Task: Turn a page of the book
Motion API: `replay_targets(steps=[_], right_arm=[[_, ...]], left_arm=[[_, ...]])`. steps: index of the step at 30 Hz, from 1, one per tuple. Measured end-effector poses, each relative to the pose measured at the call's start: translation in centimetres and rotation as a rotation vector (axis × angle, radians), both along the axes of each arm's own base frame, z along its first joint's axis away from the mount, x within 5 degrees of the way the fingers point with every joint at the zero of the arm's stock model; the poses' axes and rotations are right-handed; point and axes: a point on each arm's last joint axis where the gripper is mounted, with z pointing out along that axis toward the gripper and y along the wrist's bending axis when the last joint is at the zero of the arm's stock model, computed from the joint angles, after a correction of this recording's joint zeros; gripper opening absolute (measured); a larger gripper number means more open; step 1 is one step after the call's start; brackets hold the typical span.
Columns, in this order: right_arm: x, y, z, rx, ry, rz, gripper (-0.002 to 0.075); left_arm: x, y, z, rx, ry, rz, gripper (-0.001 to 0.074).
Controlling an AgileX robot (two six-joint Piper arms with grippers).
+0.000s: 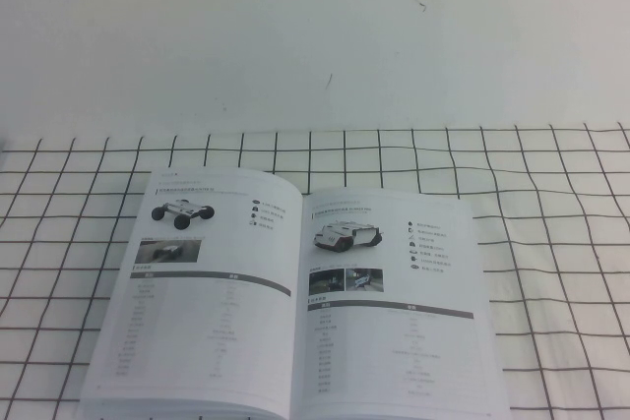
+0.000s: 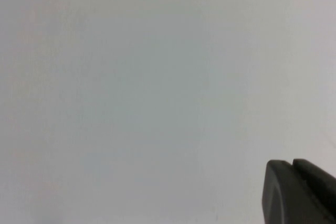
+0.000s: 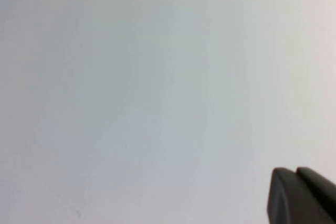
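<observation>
White book point(image 1: 295, 302) with grey-barred tables lies on black-gridded white cloth point(image 1: 551, 243).

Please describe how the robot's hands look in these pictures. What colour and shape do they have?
Little shows. In the left wrist view, the left hand is a matte black, blocky tip with rounded corners, split by a thin seam. The right hand looks the same in the right wrist view. No cables or markings are visible. Neither arm appears in the high view above the book.

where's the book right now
In the high view the book lies open on the black-gridded cloth, centred near the front edge, with neither arm near it.
</observation>
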Motion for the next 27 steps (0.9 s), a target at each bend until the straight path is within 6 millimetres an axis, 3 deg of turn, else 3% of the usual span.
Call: replay_targets(steps=[5,10,15,20,27], right_arm=[[0.5,-0.1,3.0,0.019,0.217,-0.003,-0.0002],[3.0,0.0,4.0,0.028,0.417,0.013,-0.0002],[5.1,0.0,2.0,0.011,0.646,0.009,-0.0002],[6.6,-0.1,-0.9,0.007,0.821,0.011,-0.0002],[9.1,1.1,-3.4,-0.061,1.117,0.174,-0.0002]], left_arm=[[1.5,-0.1,0.7,0.038,0.242,0.0,-0.0001],[3.9,-0.3,-1.6,0.028,0.445,-0.014,-0.0001],[6.0,-1.2,-3.2,-0.079,0.675,-0.099,-0.0001],[8.8,-2.4,-2.8,-0.082,0.822,-0.223,-0.0001],[15.3,-4.5,-2.4,-0.141,0.997,-0.426,-0.0001]])
